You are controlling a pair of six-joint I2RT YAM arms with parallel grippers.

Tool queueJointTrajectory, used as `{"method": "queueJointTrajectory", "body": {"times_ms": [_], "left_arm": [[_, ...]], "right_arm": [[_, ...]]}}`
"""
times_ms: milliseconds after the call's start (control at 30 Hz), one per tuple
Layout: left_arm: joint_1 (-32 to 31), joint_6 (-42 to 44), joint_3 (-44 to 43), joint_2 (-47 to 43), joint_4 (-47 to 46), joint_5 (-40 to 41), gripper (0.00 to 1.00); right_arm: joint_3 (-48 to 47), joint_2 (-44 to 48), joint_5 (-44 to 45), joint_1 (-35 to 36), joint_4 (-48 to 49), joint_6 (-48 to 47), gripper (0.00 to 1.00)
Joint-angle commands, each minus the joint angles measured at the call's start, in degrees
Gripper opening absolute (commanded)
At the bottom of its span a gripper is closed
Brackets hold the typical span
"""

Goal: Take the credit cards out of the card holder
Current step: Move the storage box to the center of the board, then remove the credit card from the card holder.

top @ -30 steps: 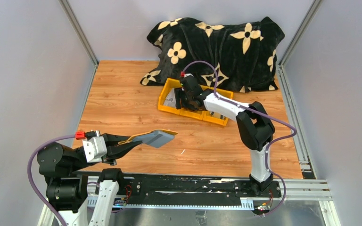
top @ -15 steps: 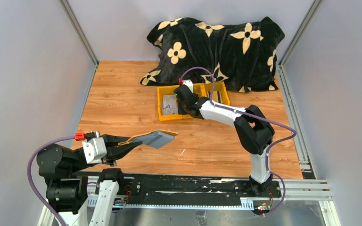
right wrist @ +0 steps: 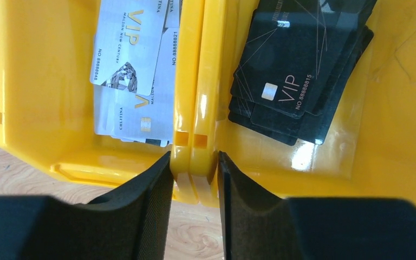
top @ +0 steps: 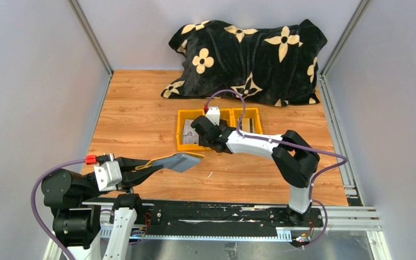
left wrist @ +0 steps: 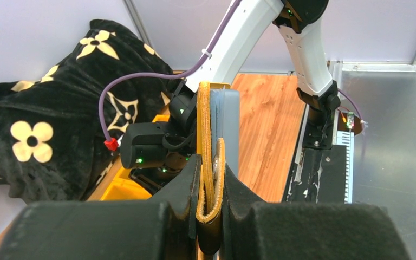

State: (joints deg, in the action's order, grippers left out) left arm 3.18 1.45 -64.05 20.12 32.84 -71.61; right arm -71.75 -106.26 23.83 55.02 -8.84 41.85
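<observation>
Wood-grain table fills the floor of a grey-walled booth, and a black blanket with cream flowers lies heaped along the far edge. Near the middle of the table sits a yellow bin with side-by-side compartments.

From where I stand, the left gripper is high at the near left, and its two dark fingers are pinched tight on the edge of the card holder. The mustard-yellow wallet sticks out past the fingertips toward the bin, with its grey plastic sleeves showing beside the yellow leaf. It looks to be held up off the wood, well apart from the bin. Whether any cards sit inside its sleeves, I cannot tell.

The right arm reaches across from the right, and the right gripper is down at the near rim of the bin. Its fingers stand one on each side of the doubled yellow wall between two compartments, with the jaws partly open and opening.

The credit cards, pale silver with "VIP" printed on them, lie in a loose overlapping pile in the compartment on one side of that wall. On the other side lies a stack of black cards, also marked "VIP".
</observation>
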Motion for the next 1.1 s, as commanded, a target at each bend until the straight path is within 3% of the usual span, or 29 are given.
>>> {"method": "queueJointTrajectory", "body": {"times_ms": [0,267,467,600,667,800,967,1067], "left_arm": [[-0.19,-0.38,-0.66,-0.92,0.05,-0.86,0.00],[-0.18,-2.51,-0.22,-0.27,0.36,-3.61,0.00],[-0.19,-3.81,-0.49,1.22,0.32,-3.99,0.00],[-0.16,-6.12,-1.47,3.23,0.31,-2.42,0.00],[-0.19,-9.43,-1.80,4.73,-1.00,-1.69,0.00],[-0.24,-12.91,-1.93,6.26,-1.93,-2.03,0.00],[-0.20,-13.71,-1.88,6.01,-2.20,-1.57,0.00],[-0.24,-19.58,-0.03,5.39,-9.05,-1.31,0.00]], "right_arm": [[0.40,1.74,-1.62,1.07,-2.58,1.68,0.46],[-1.27,20.86,-15.36,-1.23,-2.63,-14.87,0.73],[7.18,37.63,-57.64,-10.64,6.34,-20.75,0.75],[14.75,46.19,-75.21,-10.74,14.34,-24.40,0.75],[18.73,49.72,-79.37,-10.67,21.96,-22.11,0.76],[22.23,53.04,-79.56,-9.34,35.49,-16.92,0.77],[19.98,51.28,-80.33,-5.62,38.53,-17.15,0.73],[18.54,49.32,-79.50,-3.46,37.65,-17.94,0.67]]}}
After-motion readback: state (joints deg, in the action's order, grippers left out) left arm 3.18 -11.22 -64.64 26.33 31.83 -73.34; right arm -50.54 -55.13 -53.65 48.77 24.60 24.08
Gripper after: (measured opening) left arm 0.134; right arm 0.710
